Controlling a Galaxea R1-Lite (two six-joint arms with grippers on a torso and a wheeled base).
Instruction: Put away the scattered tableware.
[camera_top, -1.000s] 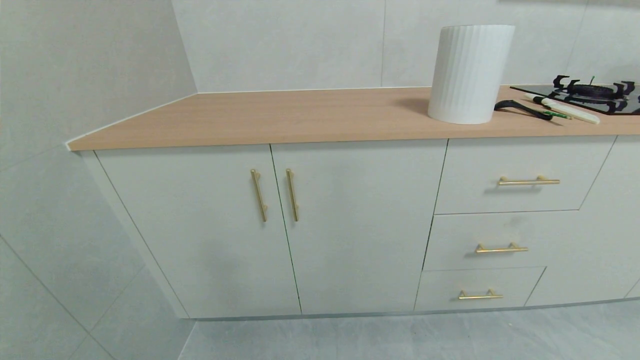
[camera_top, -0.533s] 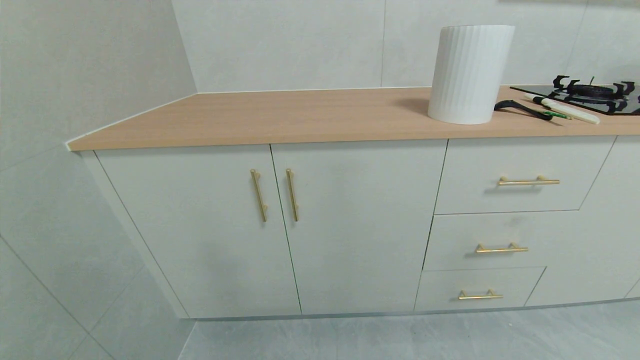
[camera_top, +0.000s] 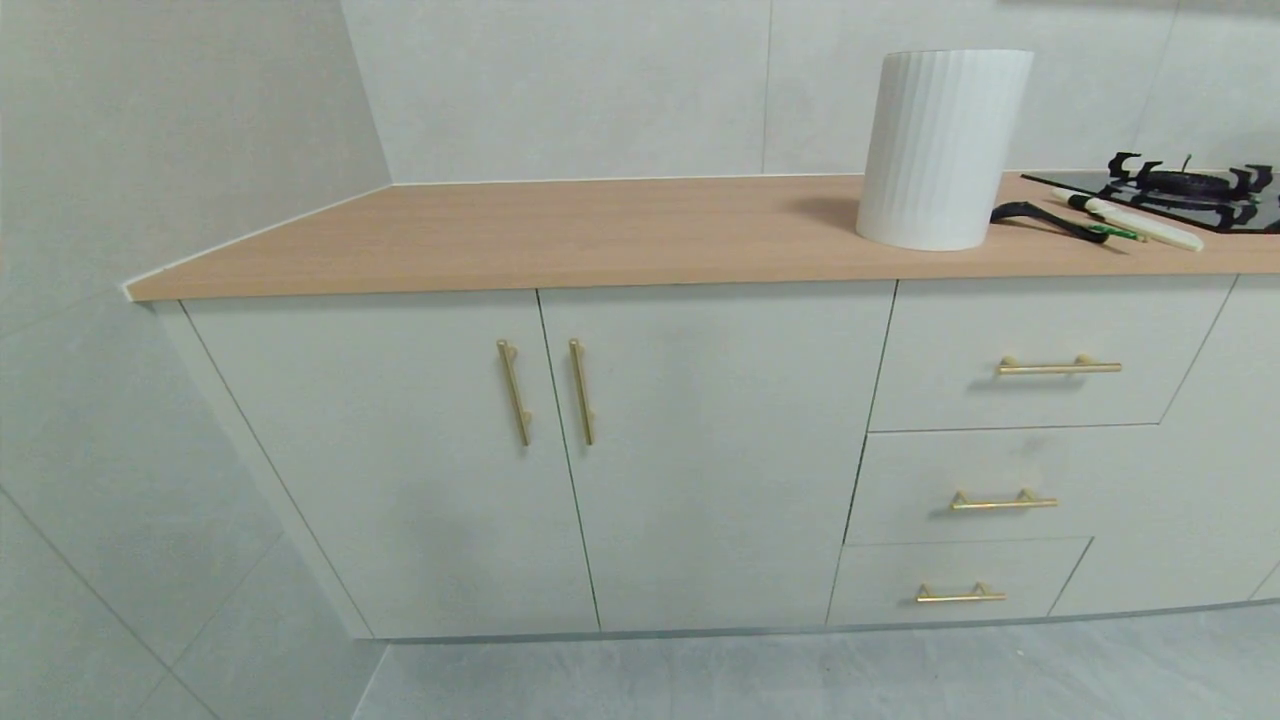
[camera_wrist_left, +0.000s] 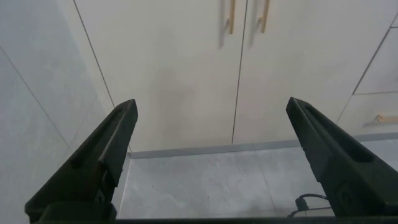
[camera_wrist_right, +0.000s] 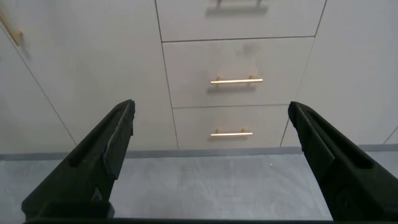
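By my reckoning nothing is put away yet: my left claw (camera_wrist_left: 211, 106) hangs empty, fingers wide apart, low before the cupboard doors (camera_wrist_left: 174, 62), and my right claw (camera_wrist_right: 211, 106) hangs the same way, spread and empty, low before the drawers (camera_wrist_right: 236, 65). The tableware lies toward the right end of the counter (camera_top: 500, 235), well above both claws: a black utensil (camera_top: 1030, 210) and a white one (camera_top: 1140, 222), loose just right of the tall white ribbed pot (camera_top: 943, 150), by the stove (camera_top: 1190, 185). Every pickup is left to do.
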